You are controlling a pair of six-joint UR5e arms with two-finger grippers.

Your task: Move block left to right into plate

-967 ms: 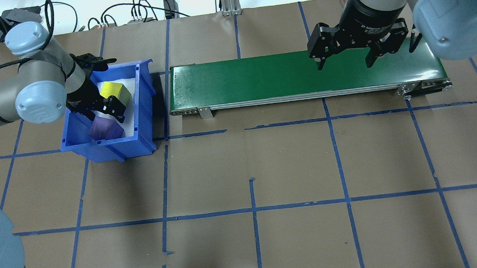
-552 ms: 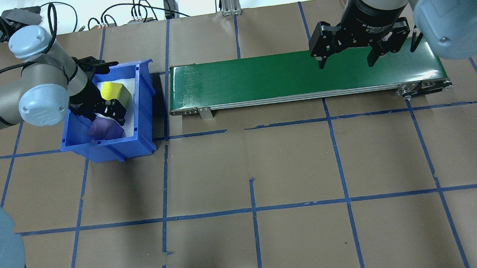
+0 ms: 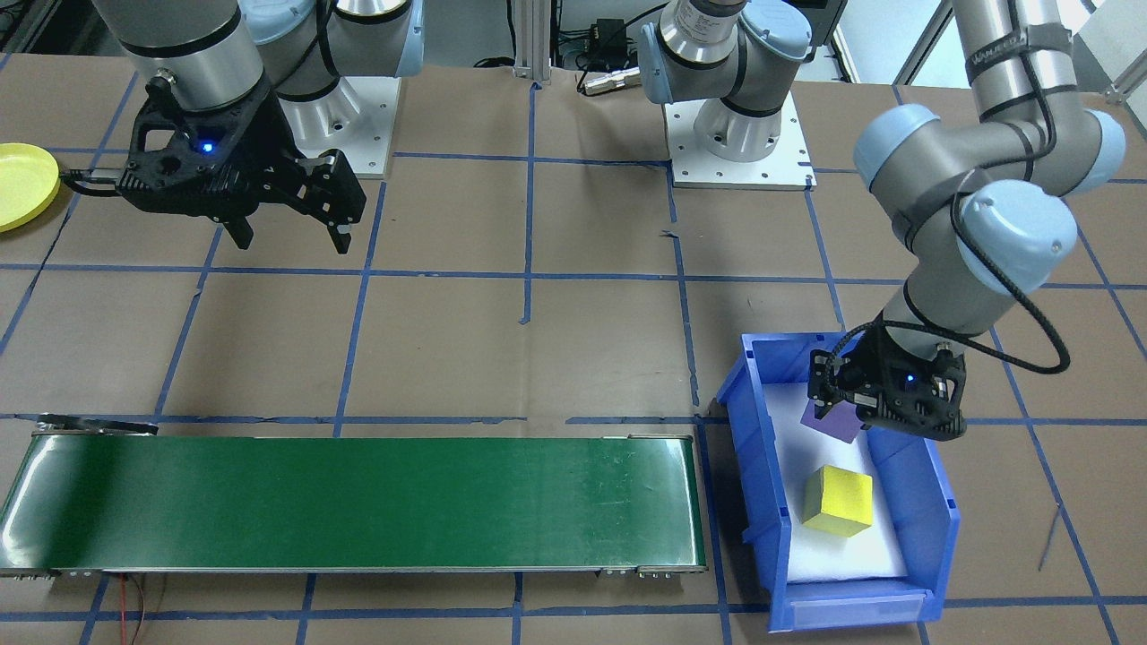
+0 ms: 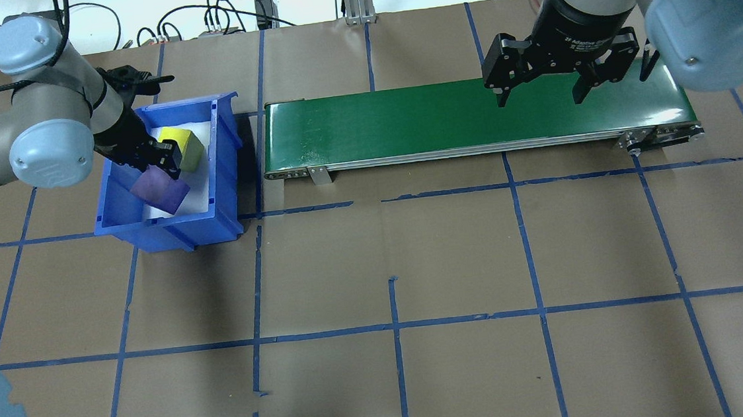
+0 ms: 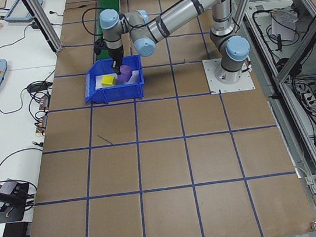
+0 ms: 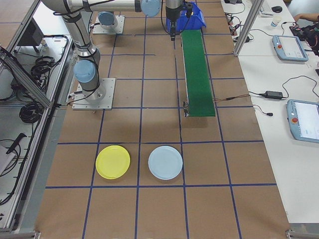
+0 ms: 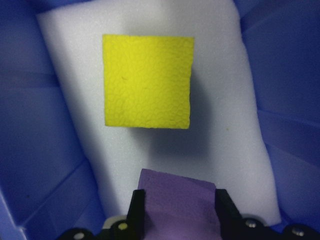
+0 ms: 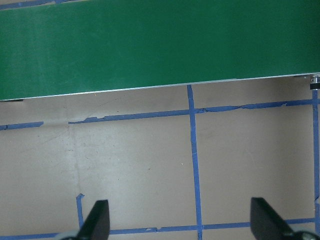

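A purple foam block point(image 4: 159, 189) hangs tilted just above the white floor of the blue bin point(image 4: 174, 230), and my left gripper point(image 7: 179, 212) is shut on it, its fingers point(image 7: 136, 210) pressing both sides. The same purple block point(image 3: 838, 419) shows under the left gripper point(image 3: 860, 414) in the front view. A yellow block point(image 7: 147, 81) lies loose on the bin's white foam, also seen as the yellow block point(image 4: 182, 147). The yellow plate point(image 6: 112, 162) lies far to the right, beyond the belt's end. My right gripper point(image 4: 539, 101) hovers open and empty over the bare table beside the belt.
A long green conveyor belt point(image 4: 470, 118) runs between the bin and the right arm. A light blue plate point(image 6: 165, 162) lies beside the yellow one. Blue tape lines grid the brown table. Cables and tablets lie off the table's far edge.
My left arm has drawn up and back, and the purple block has risen with it off the bin floor. The right gripper has barely shifted.
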